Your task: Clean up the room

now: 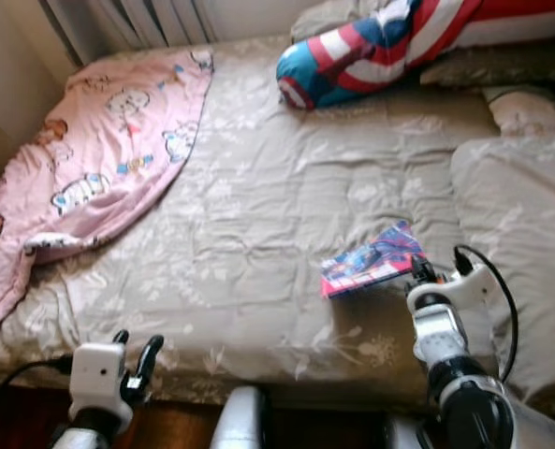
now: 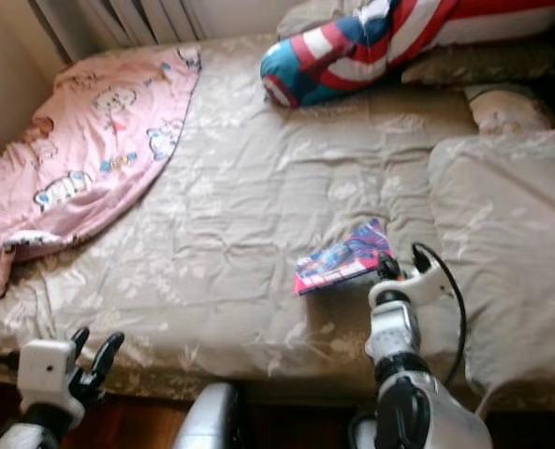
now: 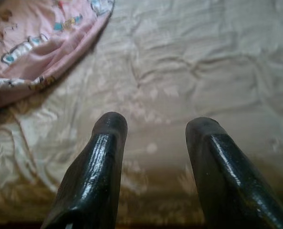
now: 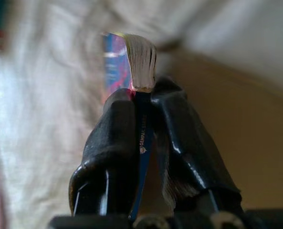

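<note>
Pinching a colourful book by its near corner above the bed, the right pincer has already lifted it, while the left pincer is hanging open by the bed's edge.

In front of me is a big bed with a crinkly beige cover that has pale flowers on it. A pink blanket with little cartoon animals lies on the far left part and hangs over the left side. At the far end a long cushion in red, white and blue stripes lies across the bed. A beige pillow sits on the right side. A thin book with a red and blue front is held up off the bed near the middle, just beside the pillow, and my right hand pinches its edge.
</note>
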Available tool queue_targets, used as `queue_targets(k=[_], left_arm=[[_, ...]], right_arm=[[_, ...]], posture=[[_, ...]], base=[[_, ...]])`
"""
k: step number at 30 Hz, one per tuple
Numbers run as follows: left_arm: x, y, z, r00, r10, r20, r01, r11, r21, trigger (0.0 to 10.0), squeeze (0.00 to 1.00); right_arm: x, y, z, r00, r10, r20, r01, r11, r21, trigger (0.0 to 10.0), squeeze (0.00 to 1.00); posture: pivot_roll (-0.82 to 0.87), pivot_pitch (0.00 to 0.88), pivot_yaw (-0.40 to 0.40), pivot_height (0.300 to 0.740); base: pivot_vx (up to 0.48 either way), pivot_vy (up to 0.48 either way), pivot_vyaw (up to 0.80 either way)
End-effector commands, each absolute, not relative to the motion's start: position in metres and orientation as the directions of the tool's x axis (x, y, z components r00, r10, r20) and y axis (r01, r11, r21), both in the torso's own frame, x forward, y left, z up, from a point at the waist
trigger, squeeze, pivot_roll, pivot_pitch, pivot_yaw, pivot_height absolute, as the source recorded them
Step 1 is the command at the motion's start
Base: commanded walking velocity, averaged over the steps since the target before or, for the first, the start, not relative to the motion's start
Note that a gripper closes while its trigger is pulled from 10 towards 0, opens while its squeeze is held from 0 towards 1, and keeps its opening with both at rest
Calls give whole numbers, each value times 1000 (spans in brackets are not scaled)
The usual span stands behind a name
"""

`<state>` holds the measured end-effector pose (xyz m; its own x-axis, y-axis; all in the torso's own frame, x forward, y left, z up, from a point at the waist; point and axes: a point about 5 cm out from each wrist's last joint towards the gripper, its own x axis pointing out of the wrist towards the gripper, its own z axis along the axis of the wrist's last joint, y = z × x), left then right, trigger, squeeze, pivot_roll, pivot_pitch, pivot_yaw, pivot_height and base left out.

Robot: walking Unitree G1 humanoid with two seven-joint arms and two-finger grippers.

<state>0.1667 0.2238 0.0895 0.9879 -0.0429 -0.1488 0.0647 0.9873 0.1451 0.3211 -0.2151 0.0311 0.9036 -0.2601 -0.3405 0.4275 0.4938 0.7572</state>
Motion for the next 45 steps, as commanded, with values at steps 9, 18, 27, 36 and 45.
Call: queue_targets(k=[9,18,27,36,45], left_arm=[[150,234,100,976,-35,-215,73,982,173,10000,0],[145,232,100,968,-48,-244,96,977,188,10000,0],[143,234,104,966,-48,-254,100,975,198,10000,0],[143,232,104,965,-47,-258,100,976,194,10000,0],[145,231,102,965,-46,-259,98,977,192,10000,0]], right_arm=[[290,-215,-4,802,-327,-500,594,347,726,10000,0],[288,-219,-5,770,-376,-516,613,209,762,10000,0],[290,-216,-3,781,-375,-500,591,183,786,10000,0],[289,-220,-3,782,-378,-495,593,207,778,10000,475],[287,-223,-4,777,-383,-499,602,224,766,10000,714]], posture=[[321,306,204,653],[321,308,208,653],[339,315,214,653],[333,319,208,653],[328,312,202,653]], base=[[0,0,0],[0,0,0],[0,0,0],[0,0,0],[0,0,0]])
